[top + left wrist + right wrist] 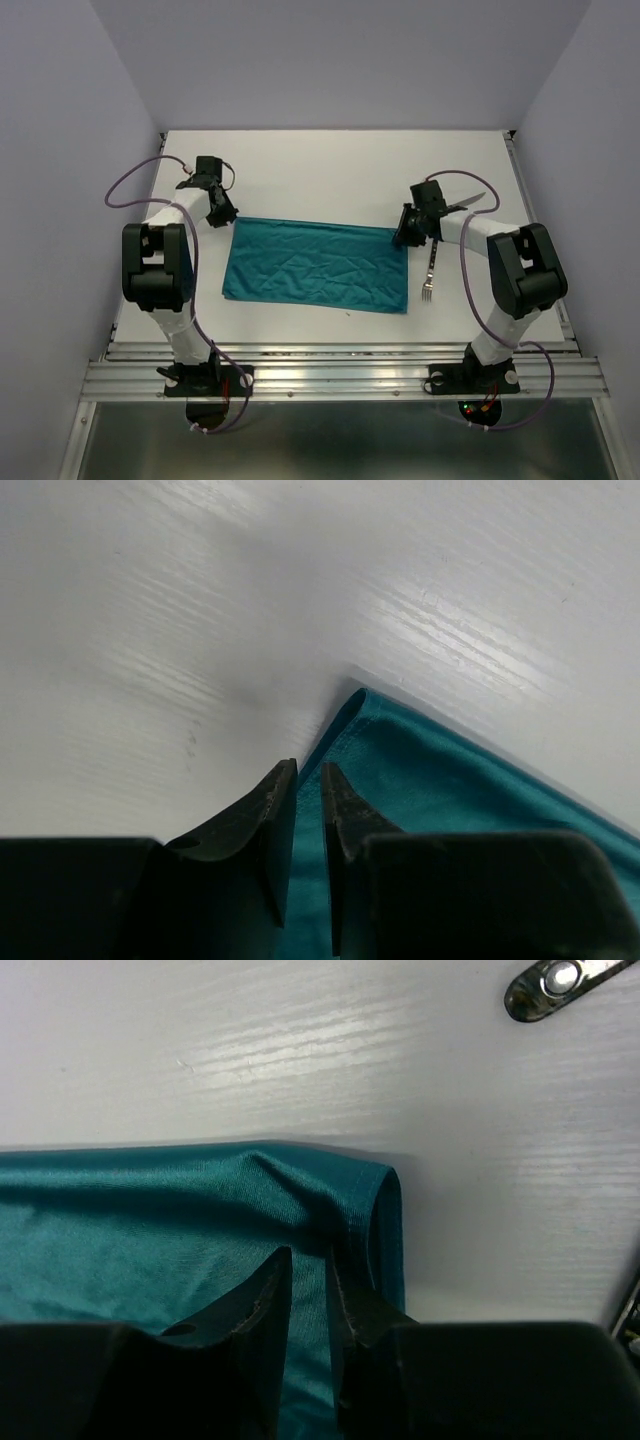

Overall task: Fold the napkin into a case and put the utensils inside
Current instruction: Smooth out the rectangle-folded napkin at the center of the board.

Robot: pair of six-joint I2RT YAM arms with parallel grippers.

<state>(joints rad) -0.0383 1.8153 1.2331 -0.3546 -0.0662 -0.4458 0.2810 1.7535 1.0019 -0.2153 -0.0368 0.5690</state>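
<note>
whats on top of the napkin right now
Nothing rests on the napkin; only the two arms' jaws stand at its far corners. The fork lies beside it on the table. Whatever is beneath the cloth is hidden.

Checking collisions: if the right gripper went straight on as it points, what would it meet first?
Likely the napkin, its folded corner just ahead, then bare table; the knife lies off to the right. Depth unclear.

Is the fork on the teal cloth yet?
No, the slim silver fork lies on the white table, right of the teal cloth napkin.
</note>
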